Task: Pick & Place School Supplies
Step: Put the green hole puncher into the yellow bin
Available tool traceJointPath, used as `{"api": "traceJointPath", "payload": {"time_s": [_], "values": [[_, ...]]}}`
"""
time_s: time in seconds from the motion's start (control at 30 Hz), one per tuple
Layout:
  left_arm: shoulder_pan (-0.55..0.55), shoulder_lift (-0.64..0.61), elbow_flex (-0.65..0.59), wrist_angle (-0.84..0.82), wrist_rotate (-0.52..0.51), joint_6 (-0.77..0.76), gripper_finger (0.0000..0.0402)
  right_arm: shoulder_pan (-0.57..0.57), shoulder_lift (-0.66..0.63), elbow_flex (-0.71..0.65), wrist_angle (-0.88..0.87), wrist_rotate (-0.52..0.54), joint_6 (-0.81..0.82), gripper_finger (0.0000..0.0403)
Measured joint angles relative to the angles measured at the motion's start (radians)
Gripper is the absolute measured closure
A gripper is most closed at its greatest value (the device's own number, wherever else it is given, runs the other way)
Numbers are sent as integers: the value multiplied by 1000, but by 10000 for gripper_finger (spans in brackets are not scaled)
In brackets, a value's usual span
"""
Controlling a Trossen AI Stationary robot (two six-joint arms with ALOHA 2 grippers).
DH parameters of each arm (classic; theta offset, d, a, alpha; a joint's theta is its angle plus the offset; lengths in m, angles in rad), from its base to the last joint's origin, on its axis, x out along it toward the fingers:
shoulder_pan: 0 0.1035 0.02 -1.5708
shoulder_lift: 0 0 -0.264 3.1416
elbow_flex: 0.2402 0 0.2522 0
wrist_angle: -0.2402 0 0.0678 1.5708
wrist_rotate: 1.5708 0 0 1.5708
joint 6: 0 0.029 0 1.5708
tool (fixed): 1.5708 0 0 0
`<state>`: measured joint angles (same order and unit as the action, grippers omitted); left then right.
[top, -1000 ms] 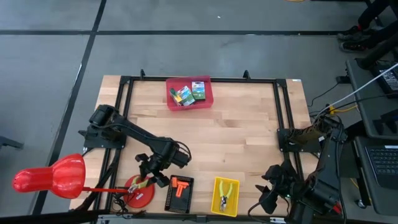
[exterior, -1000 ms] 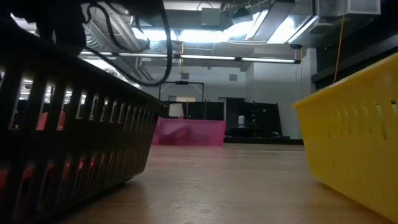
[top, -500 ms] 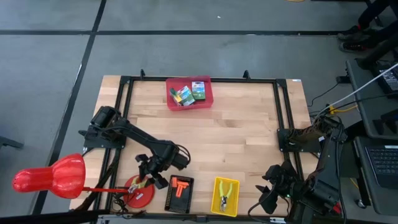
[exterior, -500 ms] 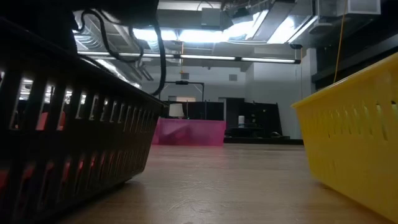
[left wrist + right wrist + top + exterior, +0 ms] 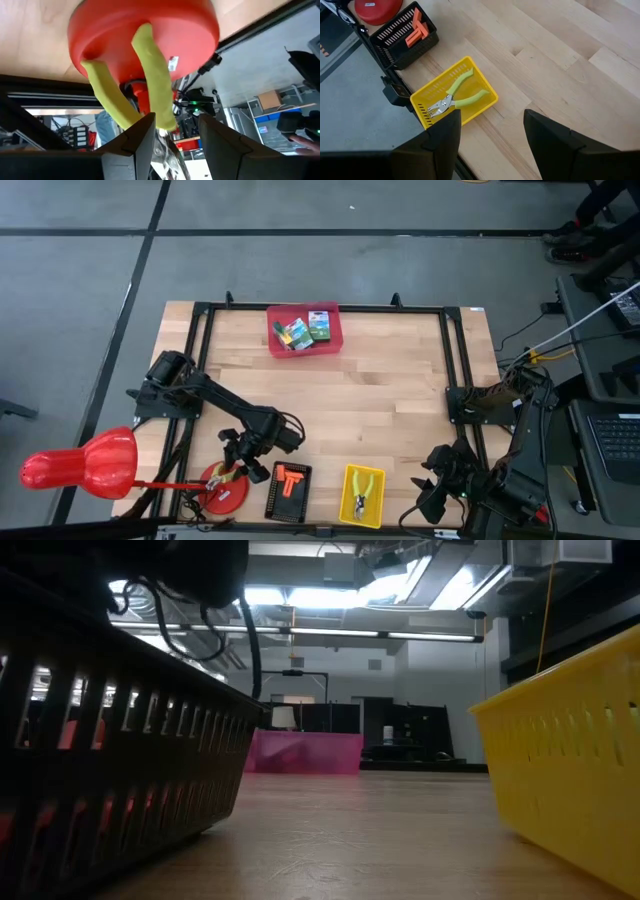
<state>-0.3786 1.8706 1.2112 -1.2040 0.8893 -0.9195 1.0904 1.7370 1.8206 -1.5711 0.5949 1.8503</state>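
A: Where is the left gripper (image 5: 232, 461) working?

B: It is hanging over the round red base of the desk lamp at the table's near edge. In the left wrist view its two dark fingers (image 5: 131, 145) are standing apart, with the yellow-green handles of a pair of pliers (image 5: 150, 75) running up from between them. Whether they are pinching those handles, I cannot tell.

A: And the school supplies?

B: Well apart from that claw, across the table. Two flat green-and-yellow printed crayon boxes (image 5: 319, 326) and a smaller yellow-and-dark-green block (image 5: 290, 335) are lying in the pink plastic bin (image 5: 336, 341).

A: How would they handle?

B: Probably light, thin card that is crushing easily. I would be taking a box across its narrow width, gently.

A: The right gripper (image 5: 436, 488)?

B: Waiting off the near right corner, fingers spread wide and holding nothing, with the yellow slotted plastic basket (image 5: 485, 102) ahead of it.
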Motion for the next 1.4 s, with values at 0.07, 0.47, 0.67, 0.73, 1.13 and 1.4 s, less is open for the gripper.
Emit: {"api": "traceJointPath", "payload": {"time_s": [0.07, 0.47, 0.67, 0.73, 1.13, 1.4], "values": [[0, 0, -22, 23, 1, -11, 253, 0, 0, 0, 0, 0, 0, 184], [-32, 0, -73, 94, 30, -20, 253, 0, 0, 0, 0, -5, 1, 184], [-45, 0, -78, 109, 33, -28, 258, 0, 0, 0, 0, -4, 1, 184], [-47, 0, -78, 116, 30, -28, 263, 0, 0, 0, 0, -4, 1, 184], [-48, 0, -78, 135, 15, -39, 335, 0, 0, 0, 0, -4, 3, 184], [-31, 0, -78, 126, 1, -15, 357, 0, 0, 0, 0, -4, 4, 184]]}}
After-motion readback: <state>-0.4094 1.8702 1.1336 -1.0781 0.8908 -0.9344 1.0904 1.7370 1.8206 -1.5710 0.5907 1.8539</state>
